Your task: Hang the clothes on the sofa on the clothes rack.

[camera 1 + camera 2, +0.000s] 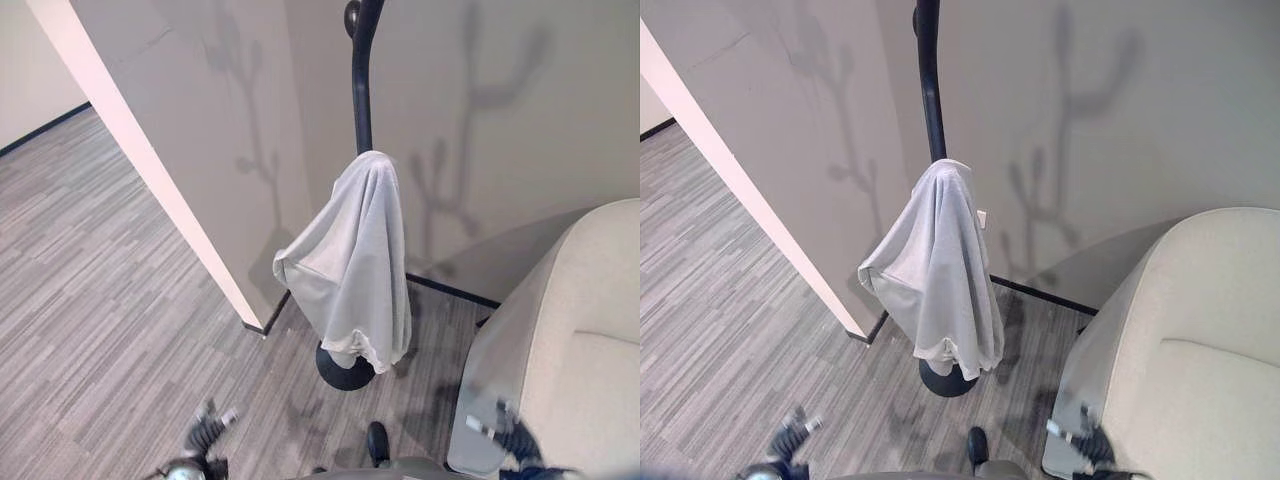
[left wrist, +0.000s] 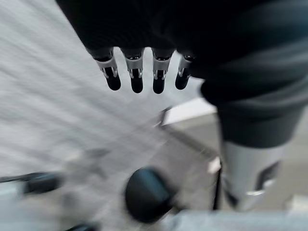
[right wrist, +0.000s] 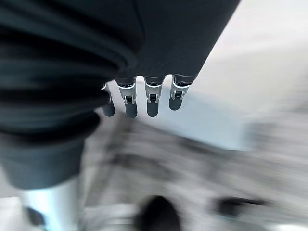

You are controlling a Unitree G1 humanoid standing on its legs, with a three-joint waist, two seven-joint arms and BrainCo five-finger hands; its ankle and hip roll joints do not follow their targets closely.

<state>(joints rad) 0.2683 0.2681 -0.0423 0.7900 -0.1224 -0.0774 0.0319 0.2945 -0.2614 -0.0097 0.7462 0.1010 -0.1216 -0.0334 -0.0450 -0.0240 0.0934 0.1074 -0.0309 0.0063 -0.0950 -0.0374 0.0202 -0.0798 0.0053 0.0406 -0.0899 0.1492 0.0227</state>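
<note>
A light grey garment (image 1: 355, 260) hangs draped over a hook of the black clothes rack (image 1: 360, 90), reaching down almost to the rack's round base (image 1: 343, 372). The beige sofa (image 1: 570, 340) stands to the right of the rack, and the part of it in view carries no clothes. My left hand (image 1: 206, 433) hangs low at the lower left, well below and apart from the garment. Its fingers (image 2: 136, 74) are straight and hold nothing. My right hand (image 1: 515, 437) is low beside the sofa's front corner, its fingers (image 3: 151, 98) also straight and empty.
A wall corner with a pale edge (image 1: 140, 160) juts out left of the rack, and the grey wall runs right behind it. Striped grey carpet (image 1: 90, 300) covers the open floor to the left.
</note>
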